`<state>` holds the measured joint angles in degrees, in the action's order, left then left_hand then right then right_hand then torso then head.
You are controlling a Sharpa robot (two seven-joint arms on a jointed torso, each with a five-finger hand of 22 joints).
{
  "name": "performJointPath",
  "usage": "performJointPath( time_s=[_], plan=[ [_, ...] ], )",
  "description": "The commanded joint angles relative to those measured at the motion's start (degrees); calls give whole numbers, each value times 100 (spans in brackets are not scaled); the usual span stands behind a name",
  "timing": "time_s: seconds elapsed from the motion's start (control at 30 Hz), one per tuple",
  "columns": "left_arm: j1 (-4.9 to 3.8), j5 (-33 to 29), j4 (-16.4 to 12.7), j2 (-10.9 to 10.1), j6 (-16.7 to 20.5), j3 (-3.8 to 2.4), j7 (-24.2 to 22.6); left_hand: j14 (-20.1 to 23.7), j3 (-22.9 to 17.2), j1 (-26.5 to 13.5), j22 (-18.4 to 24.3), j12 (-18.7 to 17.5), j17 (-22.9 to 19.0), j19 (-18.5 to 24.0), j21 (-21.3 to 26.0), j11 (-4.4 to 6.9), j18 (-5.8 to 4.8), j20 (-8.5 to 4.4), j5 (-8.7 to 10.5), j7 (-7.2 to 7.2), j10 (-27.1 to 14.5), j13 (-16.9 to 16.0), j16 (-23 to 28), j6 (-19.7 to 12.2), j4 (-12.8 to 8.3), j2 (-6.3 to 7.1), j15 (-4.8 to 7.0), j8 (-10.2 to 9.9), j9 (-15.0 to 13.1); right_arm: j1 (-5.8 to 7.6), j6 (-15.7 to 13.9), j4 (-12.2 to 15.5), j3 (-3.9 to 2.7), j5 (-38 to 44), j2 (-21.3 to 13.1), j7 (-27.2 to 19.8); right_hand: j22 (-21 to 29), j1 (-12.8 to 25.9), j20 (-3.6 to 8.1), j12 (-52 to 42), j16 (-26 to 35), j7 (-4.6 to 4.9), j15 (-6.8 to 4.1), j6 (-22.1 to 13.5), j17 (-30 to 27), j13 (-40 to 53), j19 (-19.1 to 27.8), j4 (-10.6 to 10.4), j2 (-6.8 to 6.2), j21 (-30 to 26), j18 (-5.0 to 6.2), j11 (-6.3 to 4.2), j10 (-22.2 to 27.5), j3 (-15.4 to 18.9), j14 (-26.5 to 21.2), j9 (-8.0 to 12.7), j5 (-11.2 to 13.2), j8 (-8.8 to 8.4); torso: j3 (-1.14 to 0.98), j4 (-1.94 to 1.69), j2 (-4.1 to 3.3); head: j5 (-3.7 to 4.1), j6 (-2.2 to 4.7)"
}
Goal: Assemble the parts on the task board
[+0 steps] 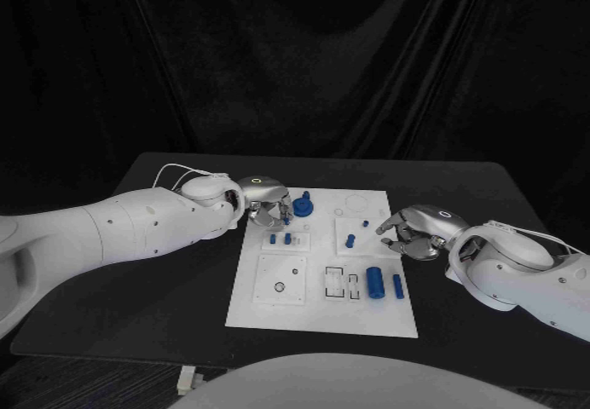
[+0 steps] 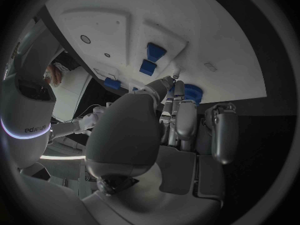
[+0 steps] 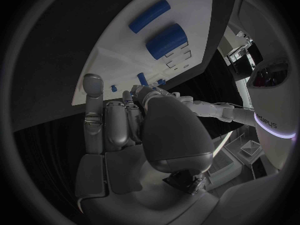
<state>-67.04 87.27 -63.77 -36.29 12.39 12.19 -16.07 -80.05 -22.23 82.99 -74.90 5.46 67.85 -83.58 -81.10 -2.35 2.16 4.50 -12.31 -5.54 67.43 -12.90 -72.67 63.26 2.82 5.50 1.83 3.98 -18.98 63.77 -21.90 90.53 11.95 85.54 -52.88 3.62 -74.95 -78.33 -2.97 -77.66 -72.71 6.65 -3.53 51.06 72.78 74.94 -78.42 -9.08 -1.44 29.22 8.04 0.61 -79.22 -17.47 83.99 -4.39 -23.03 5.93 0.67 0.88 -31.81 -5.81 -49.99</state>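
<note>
Surface (image 1: 172, 307) black, carrying the white task board (image 1: 322, 317) at its middle. Left arm (image 1: 111, 234) enters from the left edge, right arm (image 1: 535, 277) from the right. Left robot hand (image 1: 263, 204) sits over the board's far left corner, fingers curled down toward the board; whether it holds anything cannot be told, though in the left wrist view its fingertips (image 2: 170, 83) lie just beside a blue round part (image 2: 192, 92). Right robot hand (image 1: 416, 232) rests at the board's right edge, fingers curled in toward the palm, with nothing seen in its grasp; hold on a part cannot be confirmed. Parts on the board, largest first: blue knob-shaped part (image 1: 303, 205) at the far edge beside the left robot hand; thick blue cylinder (image 1: 373, 282) near the right front; thin blue cylinder (image 1: 397, 286) just beside it; two small blue blocks (image 1: 280, 240) in the left raised panel; small blue peg (image 1: 350, 242) standing in the middle panel.
</note>
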Motion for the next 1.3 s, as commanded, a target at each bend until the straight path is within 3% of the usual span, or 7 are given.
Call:
performJointPath(
  time_s=[0.03,1.3],
  plan=[
    [24,-38,29,31,-79,-4,14,33,1,9,-1204,-38,-8,22,23,-23,13,3,-26,-6,4,11,35,20,-38,-4,-7,0,7,-13,16,16,-3,7,-9,51,-296,22,1,30,36,4,30,43,-5,9,16,-7,-21,-32,79,4,18,-28,185,6,-31,-13,1,2,1,-3,-1],
    [70,-38,137,31,-6,-5,77,65,-67,69,-1204,-86,-41,29,28,-36,15,12,-122,-22,34,66,53,27,-118,-7,-9,-2,38,-29,46,-5,-3,7,5,70,-293,27,0,37,45,7,32,44,-11,1,19,1,-27,-53,80,7,21,-39,183,7,-30,-15,4,3,4,-1,-1]
  ],
)
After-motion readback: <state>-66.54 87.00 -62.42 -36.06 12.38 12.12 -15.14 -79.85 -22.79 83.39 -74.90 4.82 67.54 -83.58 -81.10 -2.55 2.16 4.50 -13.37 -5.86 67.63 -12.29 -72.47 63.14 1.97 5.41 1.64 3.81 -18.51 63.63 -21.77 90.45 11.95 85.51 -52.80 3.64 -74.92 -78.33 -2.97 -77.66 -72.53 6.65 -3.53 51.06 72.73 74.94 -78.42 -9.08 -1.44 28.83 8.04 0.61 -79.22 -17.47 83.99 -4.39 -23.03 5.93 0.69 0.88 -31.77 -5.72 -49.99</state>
